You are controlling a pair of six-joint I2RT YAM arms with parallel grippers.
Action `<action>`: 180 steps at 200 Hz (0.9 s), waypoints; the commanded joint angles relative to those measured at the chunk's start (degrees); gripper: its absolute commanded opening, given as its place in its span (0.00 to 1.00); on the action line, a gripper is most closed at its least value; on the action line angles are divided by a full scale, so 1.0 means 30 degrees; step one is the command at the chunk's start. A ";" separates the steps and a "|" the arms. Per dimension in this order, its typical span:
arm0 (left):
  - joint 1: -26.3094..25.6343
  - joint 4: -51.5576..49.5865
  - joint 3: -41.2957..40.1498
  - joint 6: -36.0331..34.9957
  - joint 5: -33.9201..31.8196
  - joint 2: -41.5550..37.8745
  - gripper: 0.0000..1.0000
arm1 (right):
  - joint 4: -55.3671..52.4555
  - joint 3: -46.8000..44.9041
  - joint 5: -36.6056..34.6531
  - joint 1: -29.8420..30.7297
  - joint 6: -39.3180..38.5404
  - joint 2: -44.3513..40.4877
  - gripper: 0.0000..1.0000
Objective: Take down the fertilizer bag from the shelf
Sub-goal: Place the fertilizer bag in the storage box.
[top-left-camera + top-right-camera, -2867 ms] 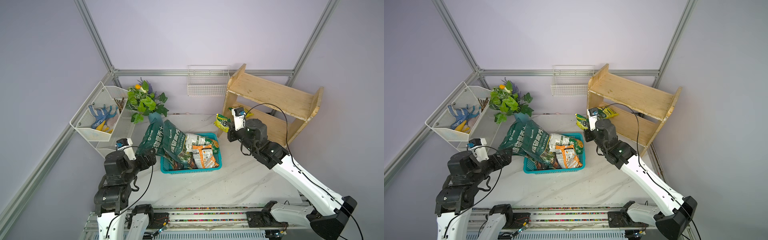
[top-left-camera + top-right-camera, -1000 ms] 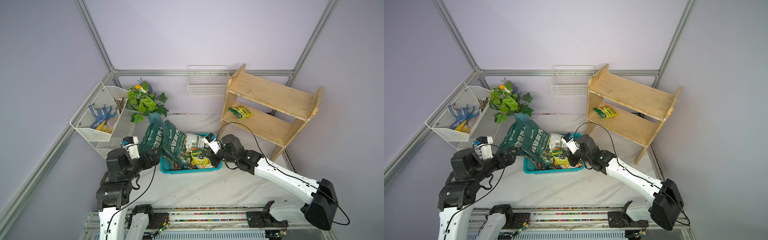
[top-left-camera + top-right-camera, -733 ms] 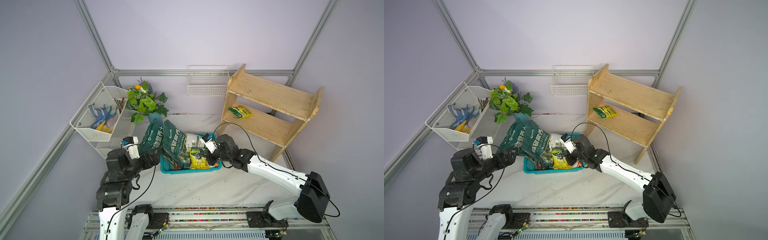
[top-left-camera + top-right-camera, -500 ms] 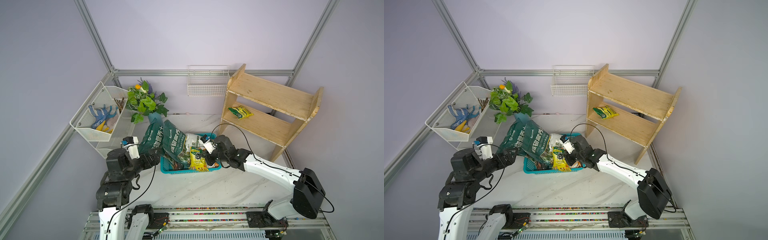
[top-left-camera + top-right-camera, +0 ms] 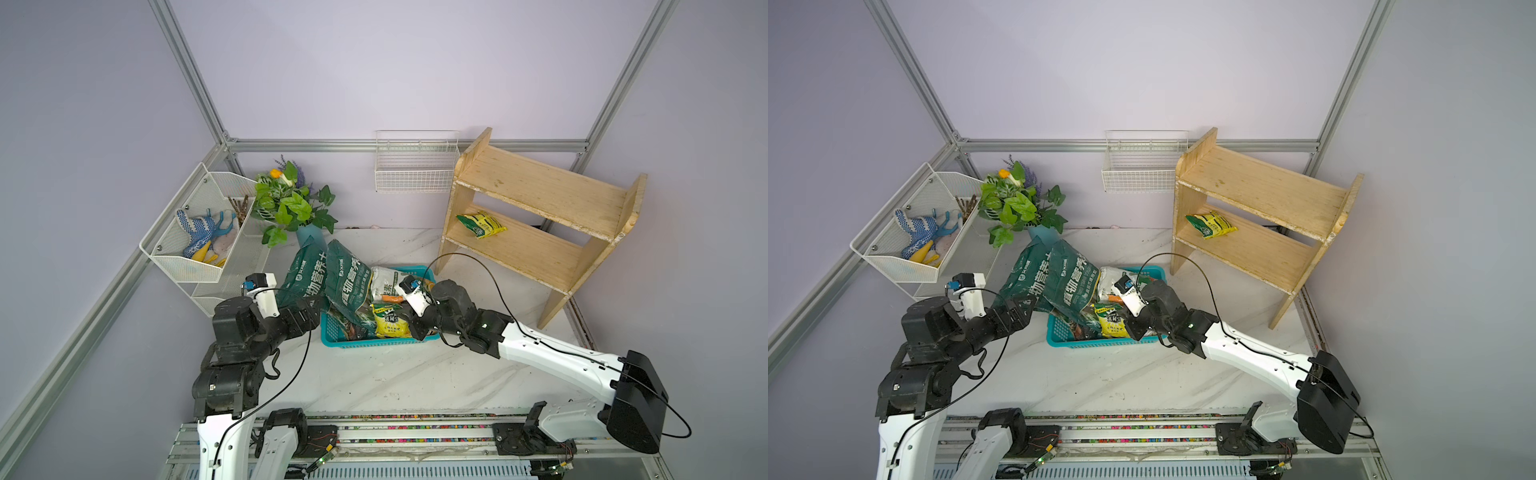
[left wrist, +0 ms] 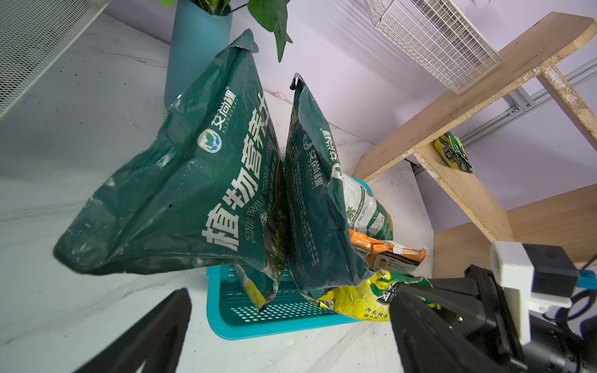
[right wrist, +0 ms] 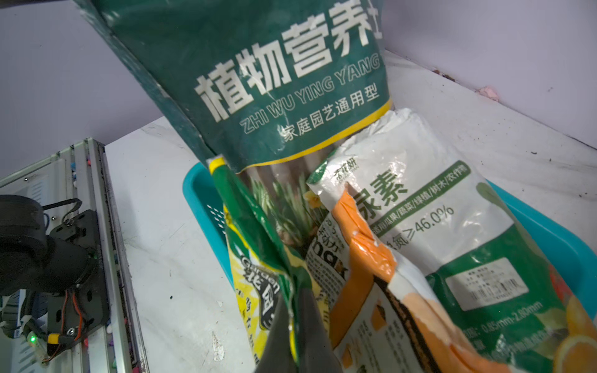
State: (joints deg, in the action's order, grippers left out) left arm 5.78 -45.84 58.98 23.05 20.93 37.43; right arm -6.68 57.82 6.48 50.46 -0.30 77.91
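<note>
The light wooden shelf point(image 5: 540, 195) point(image 5: 1258, 187) stands at the back right. One yellow-green fertilizer bag point(image 5: 481, 224) point(image 5: 1212, 225) lies on its lower tier. A second like it point(image 5: 390, 324) point(image 5: 1112, 324) point(image 7: 255, 290) point(image 6: 358, 300) hangs upright at the front of the teal basket point(image 5: 374, 343) point(image 5: 1096, 343). My right gripper point(image 5: 411, 322) point(image 5: 1130, 324) point(image 7: 294, 300) is shut on this bag's crimped edge. My left gripper point(image 5: 316, 309) point(image 5: 1027, 307) point(image 6: 287, 300) stands open at the basket's left end, next to the dark green bags, holding nothing.
Two tall dark green soil bags point(image 5: 332, 282) lean out of the basket, with a white bag point(image 7: 436, 206) and an orange bag point(image 7: 365, 258) beside them. Behind are a potted plant point(image 5: 291, 203), a white mesh rack point(image 5: 199, 232) with gloves, and a wire wall basket point(image 5: 415, 166).
My right gripper carried the yellow-green bag from the shelf down to the basket and in the last second edged it further left. The left arm has barely moved.
</note>
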 commanded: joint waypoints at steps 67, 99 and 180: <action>0.0135 0.0388 -0.0881 0.0052 -0.0070 -0.0118 1.00 | 0.3929 0.0548 0.0209 0.0899 -0.0573 0.2552 0.00; 0.0127 0.0406 -0.0881 0.0055 -0.0053 -0.0125 1.00 | 0.4825 -0.0148 0.0300 0.0978 -0.0604 0.2913 0.00; 0.0098 0.0728 -0.0994 -0.0036 0.1420 0.0085 0.94 | 0.4982 -0.1035 -0.2268 0.1091 -0.0839 0.1929 0.00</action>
State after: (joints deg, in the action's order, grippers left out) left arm 5.93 -45.67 58.89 23.18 21.37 37.45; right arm 7.05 55.92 4.62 53.17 -2.44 86.00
